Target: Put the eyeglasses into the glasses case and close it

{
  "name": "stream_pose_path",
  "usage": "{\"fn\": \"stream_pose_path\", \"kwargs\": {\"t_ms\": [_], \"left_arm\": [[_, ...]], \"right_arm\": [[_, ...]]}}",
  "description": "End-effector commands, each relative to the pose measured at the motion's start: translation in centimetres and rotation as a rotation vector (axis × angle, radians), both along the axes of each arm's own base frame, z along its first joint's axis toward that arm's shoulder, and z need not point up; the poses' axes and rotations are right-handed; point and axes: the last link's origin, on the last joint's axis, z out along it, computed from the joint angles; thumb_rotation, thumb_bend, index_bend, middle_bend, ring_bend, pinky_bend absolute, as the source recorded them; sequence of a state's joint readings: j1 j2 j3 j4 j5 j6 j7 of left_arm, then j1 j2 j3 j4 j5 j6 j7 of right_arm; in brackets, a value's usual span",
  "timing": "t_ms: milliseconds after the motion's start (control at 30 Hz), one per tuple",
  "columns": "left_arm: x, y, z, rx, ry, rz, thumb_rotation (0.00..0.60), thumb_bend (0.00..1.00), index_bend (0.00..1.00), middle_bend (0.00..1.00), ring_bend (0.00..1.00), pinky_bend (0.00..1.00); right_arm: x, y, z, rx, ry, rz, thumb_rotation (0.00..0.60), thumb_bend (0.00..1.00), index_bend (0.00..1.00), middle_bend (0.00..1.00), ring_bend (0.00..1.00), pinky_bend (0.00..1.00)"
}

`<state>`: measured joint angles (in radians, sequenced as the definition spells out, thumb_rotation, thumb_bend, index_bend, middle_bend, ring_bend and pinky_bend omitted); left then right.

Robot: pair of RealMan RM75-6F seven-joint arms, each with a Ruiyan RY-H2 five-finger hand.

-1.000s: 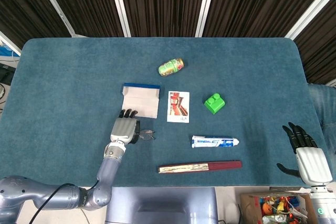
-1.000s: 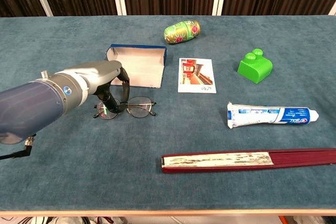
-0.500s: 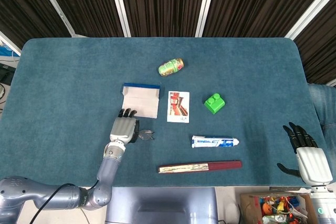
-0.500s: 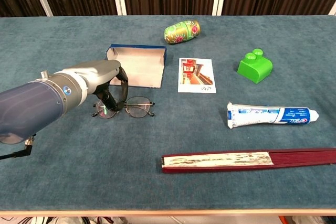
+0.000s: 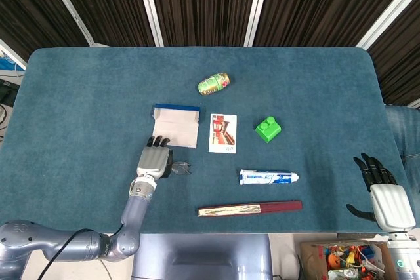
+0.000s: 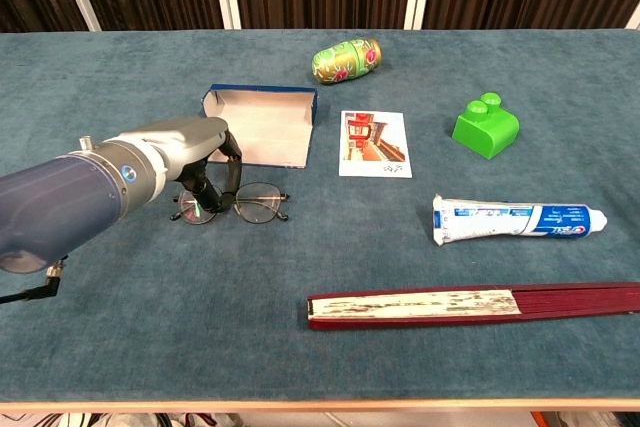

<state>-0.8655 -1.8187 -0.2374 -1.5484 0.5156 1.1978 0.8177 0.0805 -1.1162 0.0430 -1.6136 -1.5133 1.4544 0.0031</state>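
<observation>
My left hand [image 5: 155, 160] has a silver-grey back and black fingers; its arm is smooth blue-grey metal with a small round blue mark and a thin black cable. My right hand [image 5: 384, 196] looks alike, whitish back, black fingers.

I've drawn my left hand [image 6: 200, 152] a little toward the robot's left, and the eyeglasses [image 6: 232, 203] in its fingers have slid that way with it across the table; they now sit slightly further from the photo card [image 6: 375, 143], and in the head view less of the frame shows out from under the hand.
</observation>
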Motion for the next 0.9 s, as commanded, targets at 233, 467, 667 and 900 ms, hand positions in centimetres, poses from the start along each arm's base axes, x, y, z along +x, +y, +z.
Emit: {"fn": "stream_pose_path", "kwargs": {"t_ms": [233,467,667,900], "left_arm": [[-0.1,0.2,0.3,0.009,-0.009,0.009,0.6,0.43,0.57,0.14,0.0,0.0],[0.1,0.5,1.0,0.026,0.006,0.014,0.6,0.43,0.57,0.14,0.0,0.0],[0.8,0.9,1.7,0.048,0.042,0.007,0.6,0.43,0.57,0.13,0.0,0.0],[2.2,2.4,2.6,0.106,0.088,-0.002,0.6,0.43,0.57,0.13,0.0,0.0]], "right_arm": [[0.0,0.0,0.0,0.0,-0.003,0.0,0.6,0.05,0.05,0.0,0.04,0.18],[0.0,0.0,0.0,0.001,-0.004,0.0,0.6,0.05,0.05,0.0,0.04,0.18],[0.0,0.0,0.0,0.001,-0.004,0.0,0.6,0.05,0.05,0.0,0.04,0.18],[0.0,0.0,0.0,0.002,-0.007,-0.002,0.6,0.05,0.05,0.0,0.04,0.18]]}}
